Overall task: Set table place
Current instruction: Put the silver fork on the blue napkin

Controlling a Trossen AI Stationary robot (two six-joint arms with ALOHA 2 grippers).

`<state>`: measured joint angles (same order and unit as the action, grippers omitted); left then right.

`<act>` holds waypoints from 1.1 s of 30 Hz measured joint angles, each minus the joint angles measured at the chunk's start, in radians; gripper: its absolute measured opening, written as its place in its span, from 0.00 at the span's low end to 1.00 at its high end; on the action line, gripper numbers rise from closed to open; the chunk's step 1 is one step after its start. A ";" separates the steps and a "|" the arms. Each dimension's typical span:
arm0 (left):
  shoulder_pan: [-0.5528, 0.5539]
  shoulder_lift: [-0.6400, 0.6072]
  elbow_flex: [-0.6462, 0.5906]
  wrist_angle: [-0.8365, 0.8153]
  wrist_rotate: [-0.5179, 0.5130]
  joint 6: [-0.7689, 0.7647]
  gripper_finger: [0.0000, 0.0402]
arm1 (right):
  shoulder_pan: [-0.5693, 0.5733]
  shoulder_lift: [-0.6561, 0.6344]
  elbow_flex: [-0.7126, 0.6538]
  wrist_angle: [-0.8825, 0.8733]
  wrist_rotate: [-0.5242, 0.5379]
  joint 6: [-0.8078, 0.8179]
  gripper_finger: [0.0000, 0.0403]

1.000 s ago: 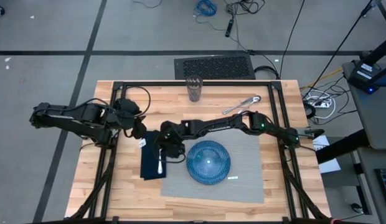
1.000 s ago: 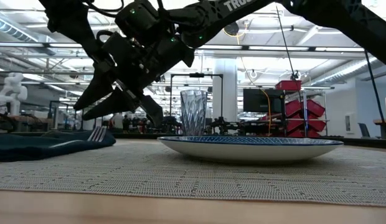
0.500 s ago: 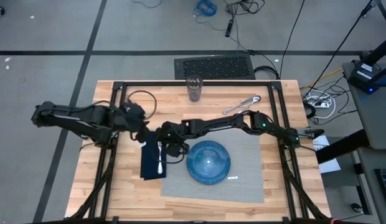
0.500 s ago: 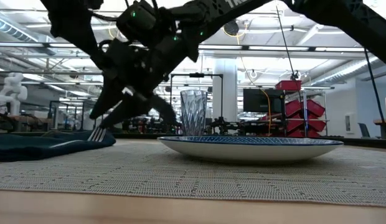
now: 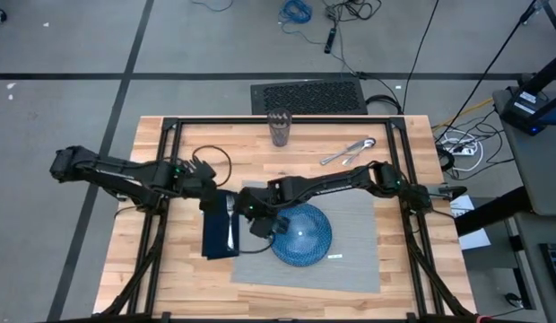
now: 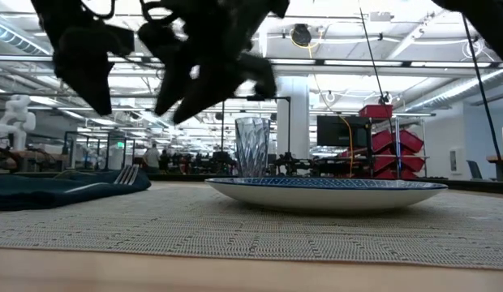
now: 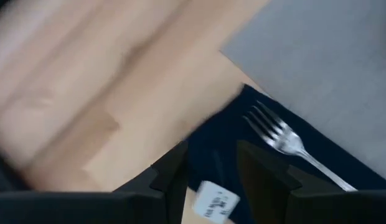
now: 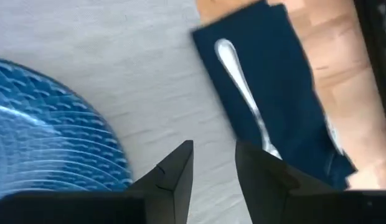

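Hovering my right gripper [image 5: 263, 225], empty and slightly open, between fork [image 5: 230, 221] on napkin [image 5: 220, 235] and plate [image 5: 300, 235] on the place [image 5: 350, 260]. Left gripper [image 5: 211, 201] was lowering, also slightly open. Fork next, I figured.

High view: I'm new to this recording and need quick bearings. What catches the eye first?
The blue plate on the grey placemat stands out at the middle of the table. Beside it, a fork lies on a navy napkin at the mat's left edge. The left hand and right hand both hover close by, neither holding anything.
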<state>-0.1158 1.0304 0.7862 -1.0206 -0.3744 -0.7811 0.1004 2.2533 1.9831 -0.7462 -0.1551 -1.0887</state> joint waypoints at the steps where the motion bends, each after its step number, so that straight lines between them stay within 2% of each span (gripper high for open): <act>1: -0.007 0.000 -0.015 0.026 0.017 0.000 0.30 | 0.008 -0.009 0.000 -0.023 0.000 0.014 0.26; 6: -0.059 0.001 -0.079 0.168 0.081 0.004 0.30 | 0.039 -0.036 0.000 -0.137 0.001 0.129 0.26; 13: -0.139 0.019 -0.123 0.329 0.114 0.021 0.30 | 0.049 -0.037 -0.002 -0.328 0.033 0.337 0.26; 22: -0.188 0.161 -0.157 0.418 0.190 -0.029 0.30 | 0.072 -0.049 -0.143 -0.388 0.055 0.505 0.23; 27: -0.190 0.257 -0.156 0.500 0.202 -0.121 0.30 | 0.073 -0.058 -0.231 -0.413 0.056 0.566 0.20; 33: -0.178 0.343 -0.152 0.514 0.199 -0.220 0.30 | 0.072 -0.148 -0.311 -0.405 0.067 0.593 0.18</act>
<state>-0.2942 1.3732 0.6342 -0.5065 -0.1750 -1.0012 0.1722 2.1055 1.6717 -1.1515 -0.0885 -0.4958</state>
